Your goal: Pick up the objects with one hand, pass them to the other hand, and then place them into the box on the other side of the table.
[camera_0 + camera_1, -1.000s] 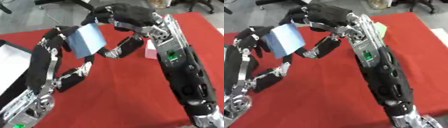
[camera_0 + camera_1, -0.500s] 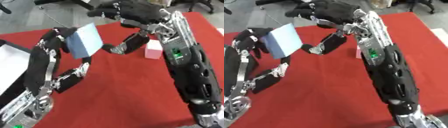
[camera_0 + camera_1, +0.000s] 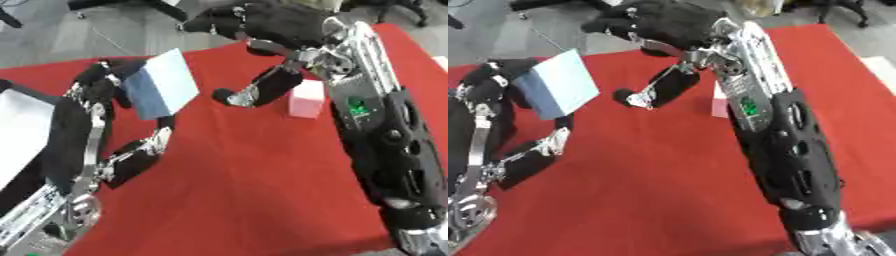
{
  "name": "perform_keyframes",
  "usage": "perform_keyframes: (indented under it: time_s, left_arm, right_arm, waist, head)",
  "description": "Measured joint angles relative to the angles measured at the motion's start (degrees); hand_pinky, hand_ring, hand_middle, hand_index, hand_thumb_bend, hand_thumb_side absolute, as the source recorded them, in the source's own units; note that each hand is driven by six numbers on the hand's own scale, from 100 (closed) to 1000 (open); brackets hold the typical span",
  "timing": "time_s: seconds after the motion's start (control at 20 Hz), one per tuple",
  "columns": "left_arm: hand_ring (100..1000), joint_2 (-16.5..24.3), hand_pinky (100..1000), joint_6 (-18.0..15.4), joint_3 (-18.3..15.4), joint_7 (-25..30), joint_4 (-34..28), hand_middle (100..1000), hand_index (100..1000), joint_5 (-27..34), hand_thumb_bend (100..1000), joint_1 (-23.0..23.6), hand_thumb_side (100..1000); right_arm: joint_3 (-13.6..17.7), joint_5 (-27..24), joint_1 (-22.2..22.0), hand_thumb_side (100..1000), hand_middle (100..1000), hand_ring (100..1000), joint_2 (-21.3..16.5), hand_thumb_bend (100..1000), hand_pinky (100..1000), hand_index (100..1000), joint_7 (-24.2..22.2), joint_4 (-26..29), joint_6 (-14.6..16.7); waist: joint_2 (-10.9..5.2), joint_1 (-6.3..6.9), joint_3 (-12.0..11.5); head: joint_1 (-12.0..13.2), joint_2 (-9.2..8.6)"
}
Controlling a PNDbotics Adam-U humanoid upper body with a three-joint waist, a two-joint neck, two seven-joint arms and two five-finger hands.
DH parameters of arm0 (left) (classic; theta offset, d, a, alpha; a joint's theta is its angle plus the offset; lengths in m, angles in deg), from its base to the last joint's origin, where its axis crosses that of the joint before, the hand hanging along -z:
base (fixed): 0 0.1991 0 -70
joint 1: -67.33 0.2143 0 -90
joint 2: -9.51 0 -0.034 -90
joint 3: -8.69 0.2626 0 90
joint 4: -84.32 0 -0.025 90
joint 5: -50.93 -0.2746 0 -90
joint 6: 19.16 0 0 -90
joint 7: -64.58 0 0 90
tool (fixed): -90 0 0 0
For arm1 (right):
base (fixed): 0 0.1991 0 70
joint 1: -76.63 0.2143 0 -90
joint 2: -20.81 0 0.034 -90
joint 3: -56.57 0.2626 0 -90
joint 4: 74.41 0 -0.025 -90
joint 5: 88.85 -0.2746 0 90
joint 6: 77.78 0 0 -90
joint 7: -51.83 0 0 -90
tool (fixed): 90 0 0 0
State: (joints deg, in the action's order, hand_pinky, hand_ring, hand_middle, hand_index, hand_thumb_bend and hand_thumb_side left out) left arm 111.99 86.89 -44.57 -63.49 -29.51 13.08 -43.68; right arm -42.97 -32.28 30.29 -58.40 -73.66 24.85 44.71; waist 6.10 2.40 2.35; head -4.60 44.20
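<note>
A light blue block (image 3: 163, 89) is held above the red table, tilted, with my left hand (image 3: 98, 86) shut on its left side. My right hand (image 3: 262, 26) hovers open at the far middle, up and to the right of the block and apart from it, its thumb (image 3: 254, 92) hanging down. A pink block (image 3: 306, 98) stands on the red cloth (image 3: 254, 180) just behind my right forearm, partly hidden by it.
A white box (image 3: 17, 125) lies at the table's left edge beside my left arm. A white edge (image 3: 882, 67) shows at the far right of the table. Grey floor and chair bases lie beyond the far edge.
My right hand has let go of the blue block and drawn away to the right. My left hand still holds the block, a little lower and further left.
</note>
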Motion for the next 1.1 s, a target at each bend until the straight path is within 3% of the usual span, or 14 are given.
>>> perform_keyframes:
  time_s: [0.3,0.45,0.65,0.95,1.0,1.1]
  left_arm:
    - [408,1.8,291,0.2,-3.0,-3.2,0.0,378,459,-1.3,100,6.5,100]
    - [417,2.9,299,2.8,-6.1,-1.7,0.0,388,466,-1.8,100,10.6,100]
    - [432,4.9,324,9.1,-11.6,3.6,0.0,402,480,-2.0,100,15.4,100]
    - [480,8.5,392,22.0,-20.7,13.3,0.0,462,542,0.3,100,19.8,100]
    - [496,8.9,416,24.2,-22.0,15.4,0.0,479,560,1.0,100,20.0,115]
    - [587,10.3,524,28.8,-24.6,20.0,0.1,598,680,3.2,199,20.0,286]
  right_arm:
    - [1.0,1.3,-1.4,539,885,849,-0.8,275,823,1000,0.0,0.3,0.0]
    - [1.2,1.5,-2.0,545,884,851,-1.1,250,826,1000,-0.1,0.3,-0.1]
    - [1.3,1.6,-2.7,551,884,853,-1.2,238,829,1000,-0.3,0.3,-0.3]
    - [1.5,1.6,-3.2,557,882,853,-1.4,221,830,1000,-0.6,0.3,-0.6]
    - [1.5,1.6,-3.2,559,882,854,-1.4,218,831,1000,-0.6,0.3,-0.6]
    - [1.6,1.6,-3.4,563,882,854,-1.5,214,832,1000,-0.7,0.2,-0.7]
  waist:
    - [0.0,0.33,-0.2]
    - [0.0,0.97,-0.4]
    - [-0.05,1.09,-0.4]
    - [-0.09,1.42,-0.6]
    - [-0.09,1.42,-0.6]
    - [-0.09,1.42,-0.7]
  head:
    - [4.1,0.0]
    - [7.1,0.0]
    - [9.5,0.0]
    - [10.0,0.0]
    - [10.0,0.0]
    - [9.8,0.0]
